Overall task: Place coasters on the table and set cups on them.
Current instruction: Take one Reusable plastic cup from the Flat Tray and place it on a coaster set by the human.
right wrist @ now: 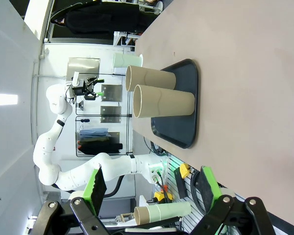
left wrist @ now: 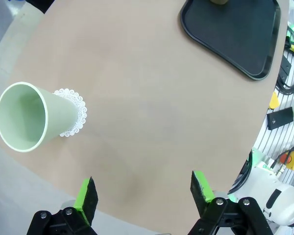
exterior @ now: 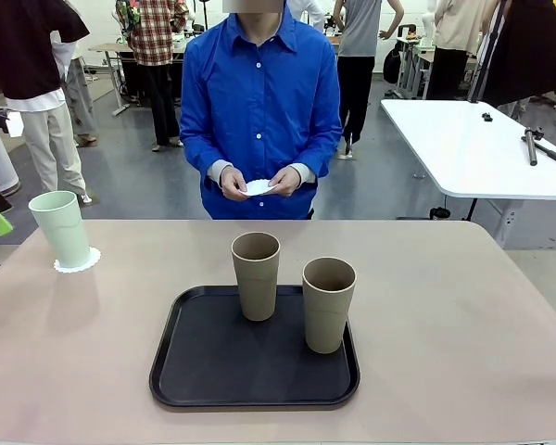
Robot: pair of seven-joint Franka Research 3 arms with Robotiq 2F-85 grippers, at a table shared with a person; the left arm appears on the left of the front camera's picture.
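Left end effector [left wrist: 143, 186] and right end effector [right wrist: 152, 175] gape wide, holding nothing.

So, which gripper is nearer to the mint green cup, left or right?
Left. The left gripper hovers close to the mint green cup on its coaster; the right gripper is farther off, with the black tray and both tan cups between them.

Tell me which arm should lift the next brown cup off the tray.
Right, probably. The open right gripper faces both brown cups on the tray; the left gripper looks down near the green cup.
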